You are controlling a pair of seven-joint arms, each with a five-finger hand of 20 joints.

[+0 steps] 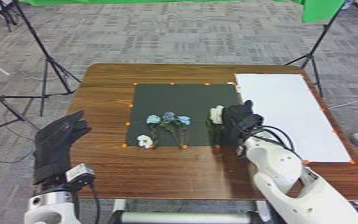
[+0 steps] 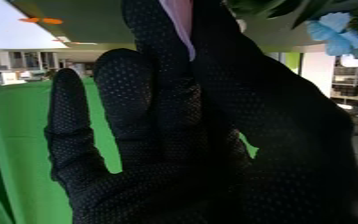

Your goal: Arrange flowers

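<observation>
In the head view, my right hand (image 1: 245, 120) is at the right edge of the black mat (image 1: 180, 95), beside a pale flower (image 1: 216, 114) with a green stem. In the right wrist view, my right hand (image 2: 171, 115) pinches a pale pink petal (image 2: 181, 20) between thumb and finger. Blue flowers (image 1: 168, 117) lie side by side on the mat, stems toward the near edge; a white flower (image 1: 145, 141) is at their lower left. A blue flower (image 2: 335, 34) shows in the right wrist view too. My left hand (image 1: 55, 142) is closed beside the table's left edge.
A large white sheet (image 1: 291, 112) covers the table's right side, right of the mat. The brown wooden table (image 1: 184, 172) has small orange markers around the mat and sheet. Black tripod legs (image 1: 49, 60) stand beyond the table on the left and right.
</observation>
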